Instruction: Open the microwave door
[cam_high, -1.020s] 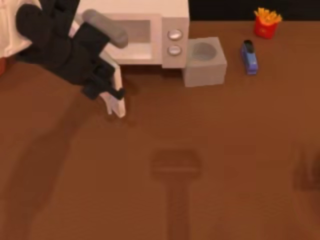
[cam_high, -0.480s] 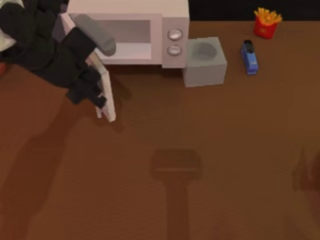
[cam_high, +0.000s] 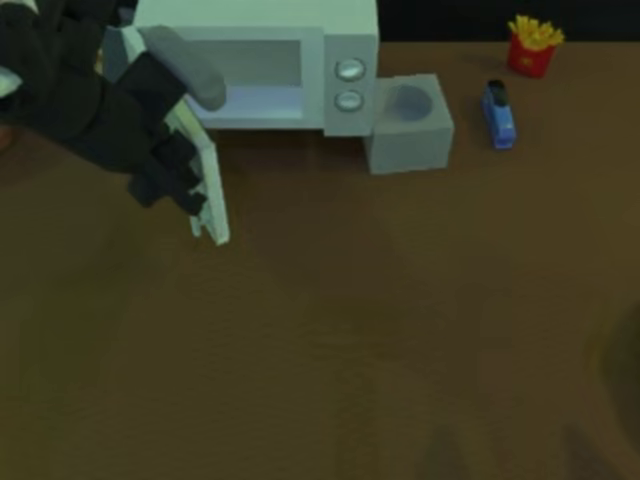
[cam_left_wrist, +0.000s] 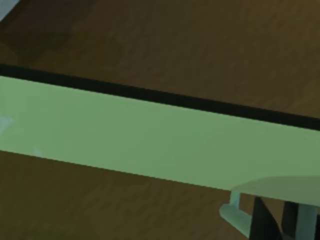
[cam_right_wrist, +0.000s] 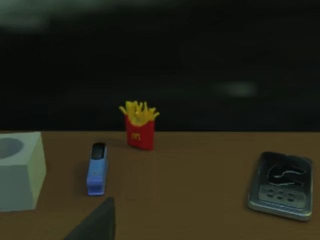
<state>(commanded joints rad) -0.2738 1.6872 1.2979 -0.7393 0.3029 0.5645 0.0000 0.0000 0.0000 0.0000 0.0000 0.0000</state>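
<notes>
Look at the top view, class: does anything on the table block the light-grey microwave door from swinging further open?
Nothing visible does. The light-grey microwave door already stands swung out from the microwave, with the left gripper at its free edge. Only bare brown table lies around it; the grey cube sits on the other side.

Dim, murky light over the brown table (cam_high: 400, 330), soft shadow patches toward 5 o'clock, black backdrop at 12 o'clock, mild overall blur

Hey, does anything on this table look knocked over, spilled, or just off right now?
Nothing stands out. The microwave door is swung wide open with the left gripper at its edge, as the task intends. The grey cube, stapler and fries sit undisturbed.
</notes>
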